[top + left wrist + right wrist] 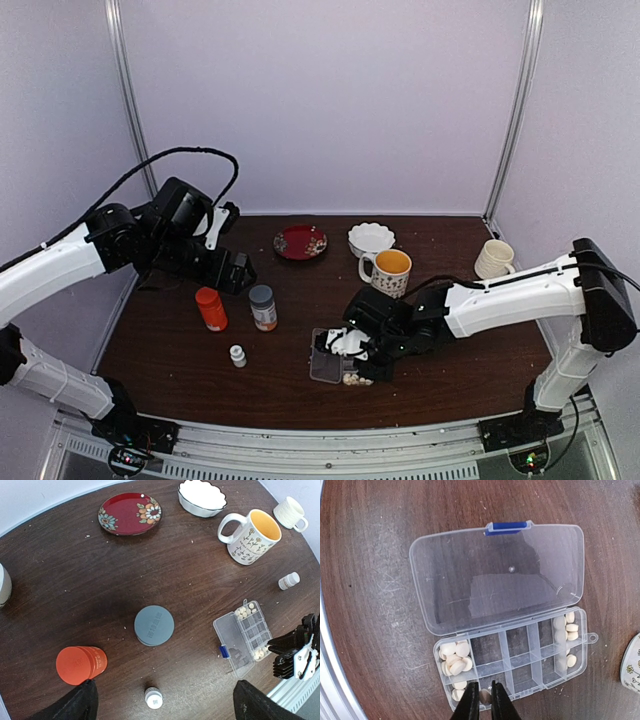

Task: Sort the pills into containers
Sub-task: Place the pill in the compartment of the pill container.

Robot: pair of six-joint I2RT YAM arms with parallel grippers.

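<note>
Pills [454,659] fill only the end cells [515,642]. The right pincer [482,705] nips one pill [485,696]; the left pincer [164,700] gapes empty.

I work over a dark brown wooden table [300,390]. Its top is scratched, specked with pale crumbs, and shows a dull sheen. Behind it I note a plain, pale lilac back wall [320,100], joined to matching side walls [50,120] by two slim metal posts [125,100]. A grey metal rail [330,440] runs along the near edge. The light is even and soft.
</note>
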